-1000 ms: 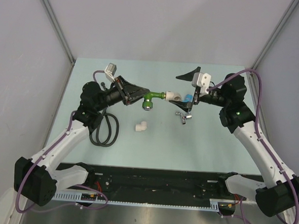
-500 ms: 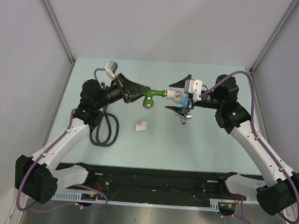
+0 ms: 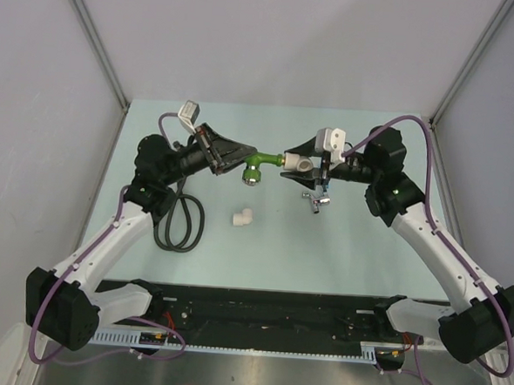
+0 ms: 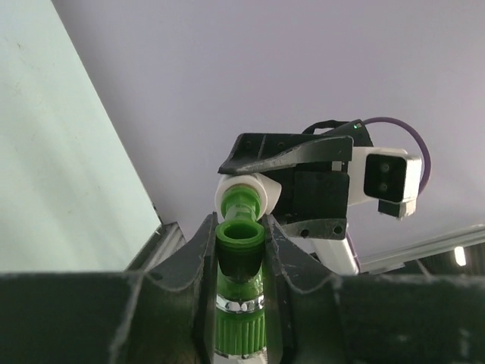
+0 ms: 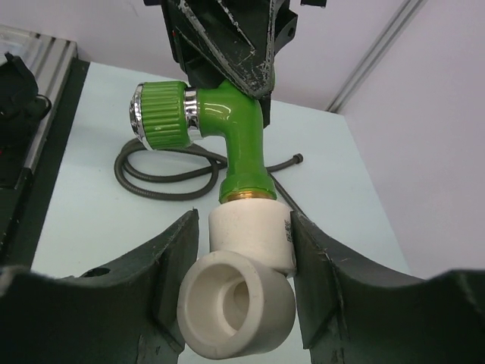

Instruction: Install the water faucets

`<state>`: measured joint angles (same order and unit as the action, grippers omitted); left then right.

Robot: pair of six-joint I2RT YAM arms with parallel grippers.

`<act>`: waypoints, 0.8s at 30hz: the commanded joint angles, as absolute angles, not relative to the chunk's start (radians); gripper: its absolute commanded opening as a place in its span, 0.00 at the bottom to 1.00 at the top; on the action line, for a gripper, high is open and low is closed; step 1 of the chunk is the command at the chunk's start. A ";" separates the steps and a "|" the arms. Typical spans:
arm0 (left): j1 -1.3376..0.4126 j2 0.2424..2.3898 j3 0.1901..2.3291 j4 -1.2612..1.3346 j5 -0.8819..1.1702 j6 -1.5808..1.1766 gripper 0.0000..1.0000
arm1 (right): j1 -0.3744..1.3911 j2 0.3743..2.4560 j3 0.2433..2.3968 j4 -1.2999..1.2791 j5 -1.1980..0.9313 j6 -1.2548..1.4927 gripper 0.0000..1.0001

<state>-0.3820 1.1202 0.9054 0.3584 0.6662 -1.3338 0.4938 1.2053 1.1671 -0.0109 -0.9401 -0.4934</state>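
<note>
The green faucet hangs in the air over the middle of the table, with my left gripper shut on its body. Its brass-ringed threaded end sits in a white elbow fitting. My right gripper has its fingers against both sides of that elbow. The blue-handled chrome faucet lies on the table just below the right gripper.
A second white elbow fitting lies on the table near the centre. The coiled black hose sits under the left arm. Grey walls and metal posts enclose the table's back and sides.
The right gripper has moved left and its wide-open jaws have come together around the white elbow. The left gripper has kept its hold on the green faucet.
</note>
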 commanded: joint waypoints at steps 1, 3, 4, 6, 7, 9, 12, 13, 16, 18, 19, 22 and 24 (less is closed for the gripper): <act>-0.382 1.108 0.962 0.480 0.701 -1.214 0.00 | 0.512 1.219 1.187 0.119 -1.046 -0.297 0.00; -0.383 1.104 0.960 0.506 0.709 -1.116 0.00 | 0.512 1.230 1.189 0.178 -1.058 -0.226 0.00; -0.382 1.101 0.959 0.512 0.712 -1.079 0.00 | 0.512 1.233 1.187 0.199 -1.071 -0.145 0.00; -0.383 1.091 0.950 0.526 0.722 -0.961 0.00 | 0.514 1.246 1.187 0.265 -1.072 -0.056 0.00; -0.387 1.083 0.943 0.537 0.724 -0.918 0.00 | 0.514 1.250 1.187 0.290 -1.074 -0.010 0.00; -0.393 1.057 0.914 0.569 0.730 -0.793 0.00 | 0.514 1.264 1.187 0.362 -1.075 0.133 0.00; -0.400 1.009 0.853 0.626 0.738 -0.602 0.00 | 0.511 1.287 1.187 0.458 -1.075 0.328 0.00; -0.402 0.997 0.836 0.641 0.739 -0.559 0.00 | 0.508 1.293 1.187 0.504 -1.071 0.384 0.00; -0.405 0.950 0.758 0.750 0.767 -0.413 0.00 | 0.502 1.315 1.187 0.569 -1.065 0.552 0.00; -0.410 0.920 0.707 0.811 0.796 -0.310 0.00 | 0.502 1.325 1.187 0.594 -1.063 0.654 0.00; -0.411 0.914 0.698 0.819 0.811 -0.278 0.00 | 0.502 1.336 1.187 0.615 -1.065 0.684 0.00; -0.413 0.899 0.695 0.810 0.869 -0.181 0.00 | 0.496 1.362 1.187 0.653 -1.065 0.819 0.00; -0.414 0.896 0.709 0.773 0.896 -0.117 0.00 | 0.492 1.379 1.187 0.670 -1.063 0.886 0.00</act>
